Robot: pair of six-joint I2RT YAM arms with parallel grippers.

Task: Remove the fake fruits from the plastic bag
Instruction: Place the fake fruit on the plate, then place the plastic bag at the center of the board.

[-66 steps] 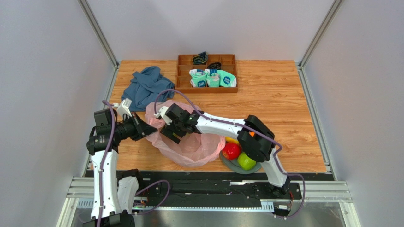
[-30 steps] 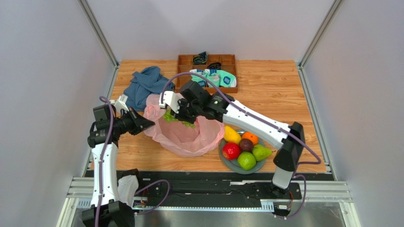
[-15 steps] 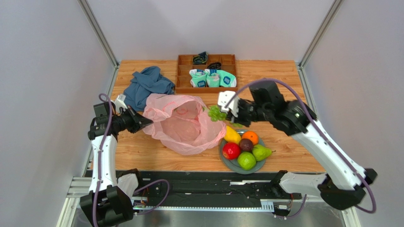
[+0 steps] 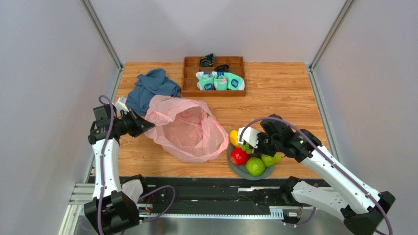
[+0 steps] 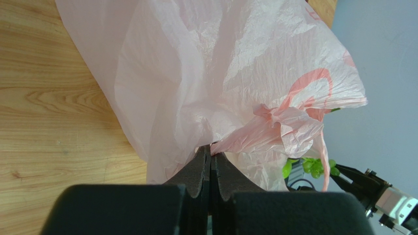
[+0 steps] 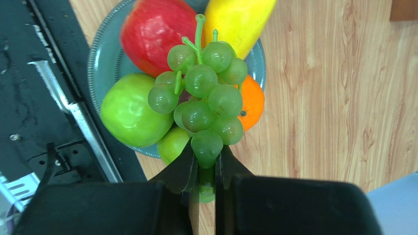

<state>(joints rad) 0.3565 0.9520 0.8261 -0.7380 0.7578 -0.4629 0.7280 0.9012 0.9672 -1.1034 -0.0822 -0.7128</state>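
Grapes: green grapes [image 6: 203, 93], a glossy little bunch with a bright green stem sticking up. In the right wrist view they sit right over the middle of the plate [image 6: 95, 58]. I can't tell if they're resting on the fruit below or hanging just above it.

Right tool: my right tool [image 6: 206, 166] is clamped on the bottom end of the bunch, jaws nearly together with one grape squeezed between them.

Other fruit: already on the plate are the red apple [image 4: 239, 156], green apple [image 4: 255, 167], lemon [image 4: 234, 137] and pear [image 4: 271, 159]. The orange [image 6: 252, 100] peeks out from behind the grapes. All shiny plastic, packed tight against each other.

Bag: the plastic bag [image 4: 189, 132] is thin, see-through pink and crinkled all over. It lies left of centre on the bench [image 4: 284, 93] with its mouth gaping open. A darker pink loop print shows on the film in the left wrist view.

Left tool: my left tool [image 5: 211, 159] is pinched tight on a fold of the bag film at its left side, holding that edge up.

Edges: the plate sits close to the near edge of the bench, and the black rail [image 6: 54, 98] runs just beside its rim. The bag's right side comes up just beside the plate; touching or not, I can't tell.

Open room: there's bare wood to the right of the plate and across the far right of the bench.

Far side: the blue cloth [image 4: 152, 90] lies near the bag's far-left corner. The wooden tray [image 4: 214, 93] with the socks [image 4: 221, 81] sits right beside the cloth, at the far edge.
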